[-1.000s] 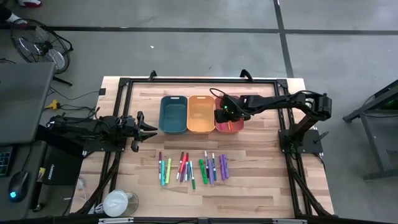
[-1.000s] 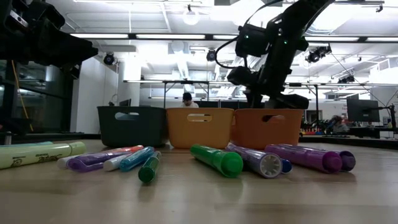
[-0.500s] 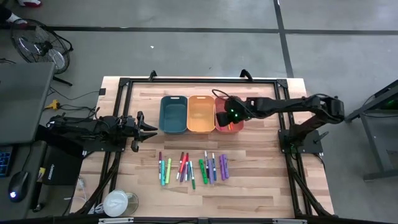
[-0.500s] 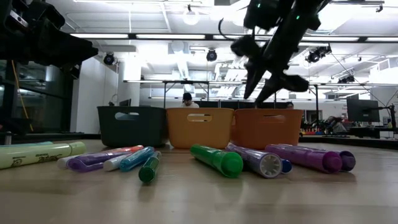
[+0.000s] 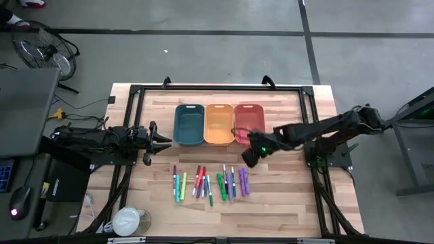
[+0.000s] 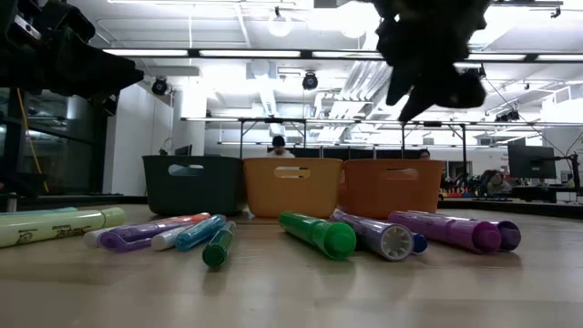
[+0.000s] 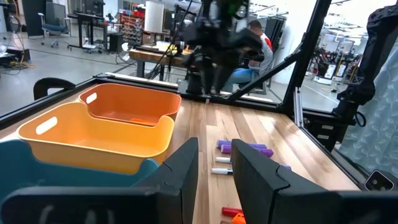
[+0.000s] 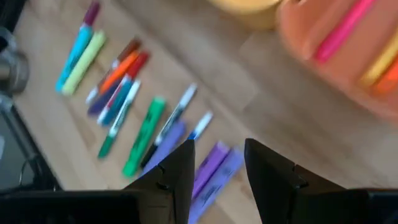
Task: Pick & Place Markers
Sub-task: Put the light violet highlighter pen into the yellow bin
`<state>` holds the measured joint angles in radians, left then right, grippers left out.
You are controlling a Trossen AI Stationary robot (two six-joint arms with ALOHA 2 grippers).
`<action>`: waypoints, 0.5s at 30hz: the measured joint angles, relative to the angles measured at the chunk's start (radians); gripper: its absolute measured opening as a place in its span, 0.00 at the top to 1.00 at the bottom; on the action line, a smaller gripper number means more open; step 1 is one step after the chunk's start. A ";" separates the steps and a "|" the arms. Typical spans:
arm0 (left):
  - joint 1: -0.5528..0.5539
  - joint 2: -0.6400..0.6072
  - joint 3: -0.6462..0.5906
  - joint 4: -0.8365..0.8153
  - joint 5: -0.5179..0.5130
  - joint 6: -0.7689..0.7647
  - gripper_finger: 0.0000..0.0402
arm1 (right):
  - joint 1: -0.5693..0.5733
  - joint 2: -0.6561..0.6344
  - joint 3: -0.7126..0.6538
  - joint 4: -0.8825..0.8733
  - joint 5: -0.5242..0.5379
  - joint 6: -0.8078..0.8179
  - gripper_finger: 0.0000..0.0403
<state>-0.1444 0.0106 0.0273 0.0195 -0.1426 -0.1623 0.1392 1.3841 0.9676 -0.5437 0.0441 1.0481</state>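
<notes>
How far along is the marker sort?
Early. A pink and a yellow marker already lie in the orange rectangular plastic bin. Nothing is in hand: the right gripper hangs open and empty above the row of loose mixed-colour markers on the wooden table. The left gripper waits, open, beside the teal bin.

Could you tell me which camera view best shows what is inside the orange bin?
The right wrist view: it looks into the orange bin, showing a pink marker. The high view shows it small, the low view only its wall, the left wrist view a partial interior.

Wooden table [image 5: 285, 183] with three bins [image 5: 219, 125], scattered markers [image 5: 210, 183]
</notes>
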 joint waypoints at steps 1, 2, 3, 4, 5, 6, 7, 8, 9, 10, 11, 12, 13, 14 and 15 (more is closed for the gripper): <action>0.000 0.000 0.000 0.000 0.000 0.000 0.77 | 0.020 0.002 0.000 0.002 0.000 0.008 0.68; 0.000 0.000 0.000 0.000 0.000 0.000 0.77 | 0.038 0.003 0.000 0.001 0.000 0.014 0.68; 0.000 0.000 0.000 0.000 0.000 0.000 0.77 | 0.054 0.004 0.000 -0.001 0.000 0.018 0.68; 0.000 0.000 0.000 0.000 0.000 0.000 0.77 | 0.069 0.004 0.000 -0.001 0.002 0.022 0.68; 0.000 0.000 0.000 0.000 0.000 0.000 0.77 | 0.083 0.004 0.000 0.000 0.012 0.023 0.68; 0.000 0.000 0.000 0.000 0.000 0.000 0.77 | 0.098 0.004 0.000 0.002 0.026 0.022 0.68; 0.000 0.000 0.000 0.000 0.000 0.000 0.77 | 0.115 0.004 0.000 0.005 0.042 0.012 0.68; 0.000 0.000 0.000 0.000 0.000 0.000 0.77 | 0.130 0.004 0.000 0.010 0.058 0.000 0.68; 0.000 0.000 0.000 0.000 0.000 0.000 0.77 | 0.144 0.006 0.000 0.018 0.066 -0.010 0.68; 0.000 0.000 0.000 0.000 0.000 0.000 0.77 | 0.156 0.012 0.000 0.030 0.069 -0.020 0.68; 0.000 0.000 0.000 0.000 0.000 0.000 0.77 | 0.166 0.018 0.000 0.045 0.065 -0.030 0.68; 0.000 0.000 0.000 0.000 0.000 0.000 0.77 | 0.176 0.025 0.000 0.062 0.054 -0.043 0.68; 0.000 0.000 0.000 0.000 0.000 0.000 0.77 | 0.184 0.034 0.000 0.078 0.045 -0.061 0.68; 0.000 0.000 0.000 0.000 0.000 0.000 0.77 | 0.189 0.044 0.000 0.096 0.040 -0.079 0.68; 0.000 0.000 0.000 0.000 0.000 0.000 0.77 | 0.192 0.058 0.002 0.112 0.036 -0.093 0.68</action>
<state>-0.1440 0.0107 0.0271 0.0195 -0.1426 -0.1621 0.3315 1.4418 0.9698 -0.4317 0.0799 0.9551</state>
